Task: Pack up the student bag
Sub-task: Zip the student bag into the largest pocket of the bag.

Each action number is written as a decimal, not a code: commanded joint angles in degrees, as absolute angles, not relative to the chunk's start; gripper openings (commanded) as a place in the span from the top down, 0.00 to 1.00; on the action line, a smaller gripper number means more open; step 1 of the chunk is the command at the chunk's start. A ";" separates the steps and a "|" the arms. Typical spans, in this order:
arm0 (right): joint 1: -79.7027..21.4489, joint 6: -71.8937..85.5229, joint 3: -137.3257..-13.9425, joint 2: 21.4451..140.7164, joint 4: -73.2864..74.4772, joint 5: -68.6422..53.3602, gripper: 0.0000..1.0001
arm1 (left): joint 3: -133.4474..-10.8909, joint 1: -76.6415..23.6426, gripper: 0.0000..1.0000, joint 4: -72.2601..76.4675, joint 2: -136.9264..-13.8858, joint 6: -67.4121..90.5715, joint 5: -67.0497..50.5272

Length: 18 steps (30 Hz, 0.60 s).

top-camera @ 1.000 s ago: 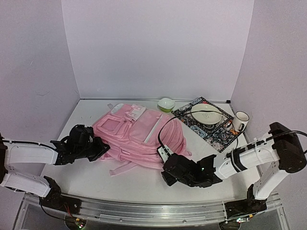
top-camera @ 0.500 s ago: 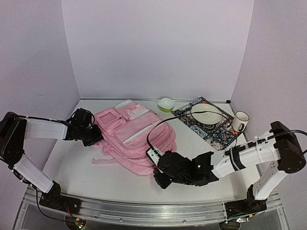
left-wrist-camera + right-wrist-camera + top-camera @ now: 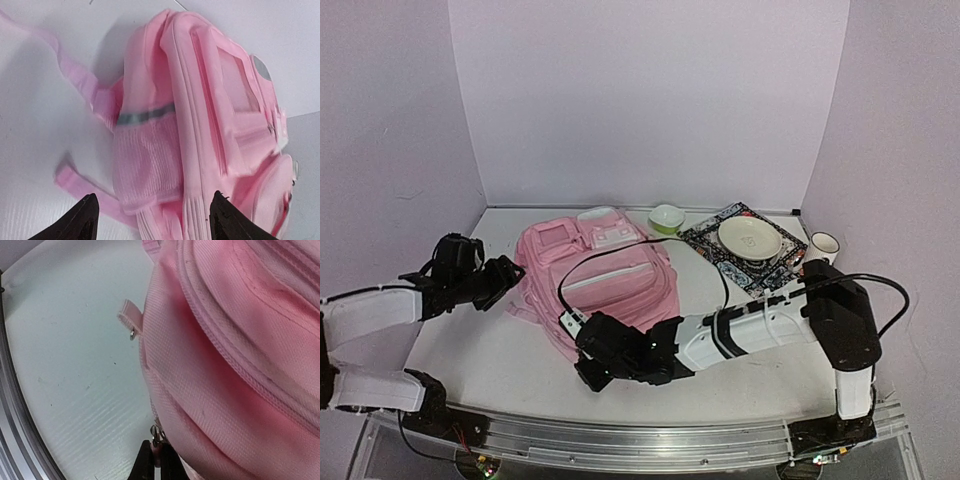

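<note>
Top external: one student bag [image 3: 610,270], left pincer [image 3: 508,282] released, right pincer [image 3: 157,460] grasping zip [image 3: 156,436]

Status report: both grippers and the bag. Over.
Copy: left gripper open beside student bag; right gripper shut on zip pull; black cable arcs over bag.

Pink student bag [image 3: 610,272] on the table [image 3: 485,355] between left hand [image 3: 508,276] and right hand [image 3: 586,346]
</note>
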State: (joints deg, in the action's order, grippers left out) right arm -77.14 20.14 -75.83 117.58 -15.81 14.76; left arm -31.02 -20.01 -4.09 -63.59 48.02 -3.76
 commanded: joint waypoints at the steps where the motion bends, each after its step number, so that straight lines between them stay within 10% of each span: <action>1: -77.43 20.07 -81.23 120.40 -17.09 13.86 1.00 | -23.43 -25.48 0.22 -5.01 -54.46 56.42 -9.75; 18: -77.43 21.88 -78.88 120.30 -21.51 13.10 1.00 | -17.67 -52.70 0.35 6.76 -56.20 73.30 3.20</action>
State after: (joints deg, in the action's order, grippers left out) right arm -77.17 21.47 -79.27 120.99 -18.92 13.50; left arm -16.67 -50.59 0.62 -52.36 70.35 -2.10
